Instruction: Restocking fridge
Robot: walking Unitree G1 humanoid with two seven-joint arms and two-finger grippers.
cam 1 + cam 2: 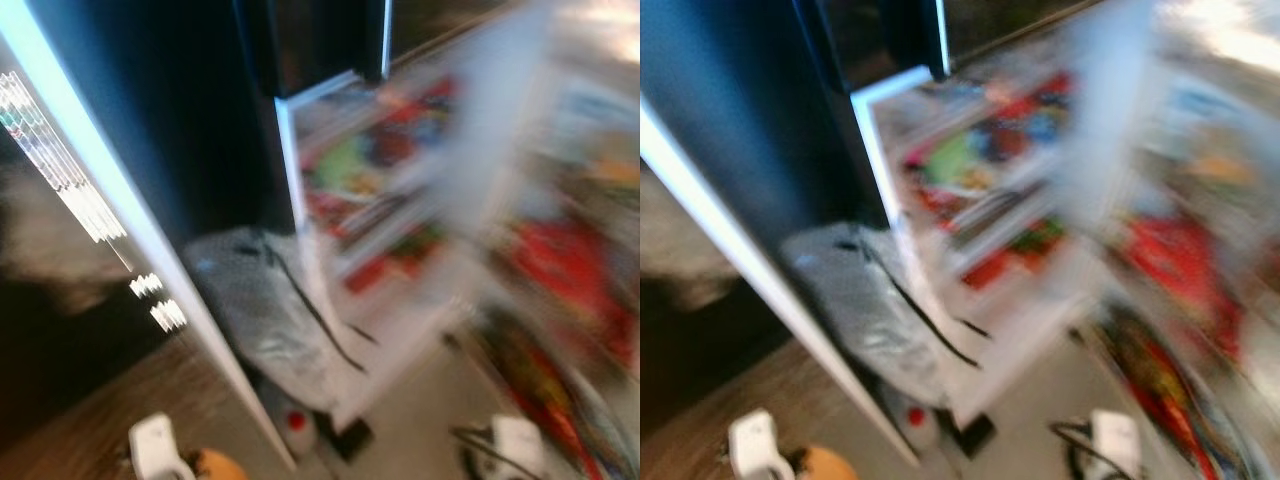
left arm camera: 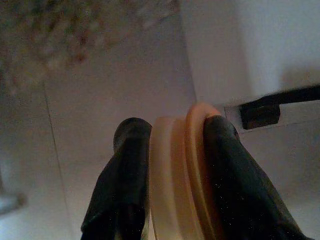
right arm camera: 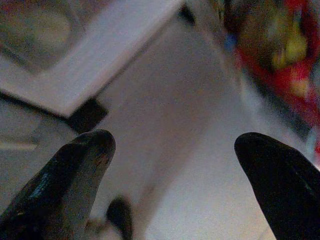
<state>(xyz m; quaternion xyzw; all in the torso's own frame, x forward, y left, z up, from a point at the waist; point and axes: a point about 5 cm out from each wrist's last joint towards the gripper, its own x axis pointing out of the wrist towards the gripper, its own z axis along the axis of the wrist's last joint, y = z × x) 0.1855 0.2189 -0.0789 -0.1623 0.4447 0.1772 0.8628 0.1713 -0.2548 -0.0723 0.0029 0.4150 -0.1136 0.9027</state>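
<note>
The open fridge (image 1: 400, 180) stands ahead, blurred, its white shelves full of red, green and blue packages. Its door (image 1: 560, 250), swung to the right, also carries colourful items. My left gripper (image 2: 172, 145) is shut on an orange round-lidded container (image 2: 175, 170), whose orange edge (image 1: 215, 465) appears low at the left beside the white wrist (image 1: 155, 445). My right gripper (image 3: 172, 150) is open above the pale floor, with nothing between its fingers; its white wrist (image 1: 515, 440) sits low at the right.
A dark cabinet or door panel with a pale edge (image 1: 120, 200) slants across the left. Clear bubble wrap covers the fridge's lower left side, with a red-capped bottle (image 1: 297, 425) beneath. The pale floor (image 1: 420, 420) lies between fridge and door.
</note>
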